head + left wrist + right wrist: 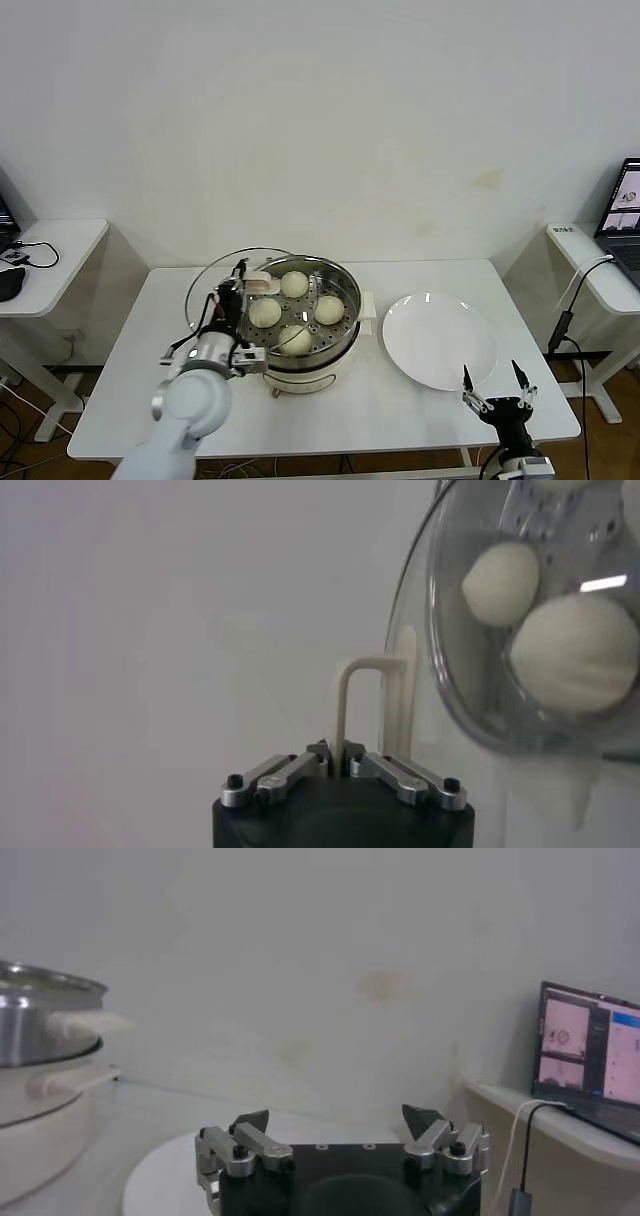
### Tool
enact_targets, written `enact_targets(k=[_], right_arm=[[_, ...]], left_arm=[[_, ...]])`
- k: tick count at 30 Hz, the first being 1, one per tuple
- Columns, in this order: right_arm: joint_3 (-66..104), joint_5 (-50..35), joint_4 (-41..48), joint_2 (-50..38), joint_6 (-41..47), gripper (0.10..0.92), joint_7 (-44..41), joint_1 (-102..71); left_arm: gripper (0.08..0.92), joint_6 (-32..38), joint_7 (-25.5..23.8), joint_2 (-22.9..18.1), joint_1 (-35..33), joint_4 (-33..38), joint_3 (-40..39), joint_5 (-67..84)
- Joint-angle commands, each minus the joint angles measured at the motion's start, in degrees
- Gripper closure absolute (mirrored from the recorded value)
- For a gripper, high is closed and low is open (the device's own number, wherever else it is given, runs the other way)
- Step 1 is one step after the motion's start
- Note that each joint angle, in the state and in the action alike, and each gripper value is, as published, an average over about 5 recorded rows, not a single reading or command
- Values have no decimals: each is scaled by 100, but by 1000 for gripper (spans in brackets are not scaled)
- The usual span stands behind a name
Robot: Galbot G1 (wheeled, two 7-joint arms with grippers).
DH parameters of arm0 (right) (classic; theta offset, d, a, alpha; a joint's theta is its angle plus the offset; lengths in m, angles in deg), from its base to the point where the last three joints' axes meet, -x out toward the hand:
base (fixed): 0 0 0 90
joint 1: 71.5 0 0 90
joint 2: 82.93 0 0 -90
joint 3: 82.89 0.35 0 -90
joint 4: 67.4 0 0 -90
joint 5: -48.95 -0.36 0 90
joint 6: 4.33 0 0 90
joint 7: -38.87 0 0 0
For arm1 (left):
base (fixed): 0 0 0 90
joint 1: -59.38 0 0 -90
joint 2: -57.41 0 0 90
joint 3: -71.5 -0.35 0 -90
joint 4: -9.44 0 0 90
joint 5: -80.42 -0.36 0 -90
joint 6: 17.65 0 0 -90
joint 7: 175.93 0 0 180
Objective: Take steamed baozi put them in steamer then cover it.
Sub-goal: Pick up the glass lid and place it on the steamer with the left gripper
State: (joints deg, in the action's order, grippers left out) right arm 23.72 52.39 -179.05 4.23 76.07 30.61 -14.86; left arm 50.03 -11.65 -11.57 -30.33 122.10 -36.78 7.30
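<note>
Four steamed baozi (294, 284) lay on the perforated tray inside the steamer (340, 345), which stood a little left of the middle of the white table (120, 395); taking the pot as a clock face in the head view, one bun sat at about twelve, one at three, one at six and one at nine; none was left outside it, so the loading step looked done. The cover (203, 280) was not yet on: its clear glass disc was held tilted off the pot's nine-to-eleven o'clock side, its rim overlapping the steamer's edge there, as far as the head view showed; through the glass in the left wrist view two buns could be seen nearly whole and two more in part. The left gripper (340, 765) was clamped tight on the cover's cream-white bar handle (365, 705), carrying the lid; what remained, in my judgement, was to swing the lid level over the pot and set it down squarely on the rim. At three o'clock from the steamer, just beside it, lay the white plate (440, 340), bare of buns; the right gripper (495, 385) hung idle at the plate's five o'clock edge near the table's front, its fingers spread wide and holding nothing.
</note>
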Motion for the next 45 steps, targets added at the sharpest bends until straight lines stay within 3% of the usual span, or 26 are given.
enact_targets(k=[1,17,45], right_arm=[[-132,219,138,-2,2,203,38,45],[-175,272,207,13,-19,203,31,39],[-225,312,235,-16,-49,203,-6,4]], left_arm=[[850,-95,-236,-1318,483,-501,-469,-1247],[850,-44,-176,-1891,366,-977,-481,-1786],[850,49,-41,-1985,136,-1092,-340,-1749]])
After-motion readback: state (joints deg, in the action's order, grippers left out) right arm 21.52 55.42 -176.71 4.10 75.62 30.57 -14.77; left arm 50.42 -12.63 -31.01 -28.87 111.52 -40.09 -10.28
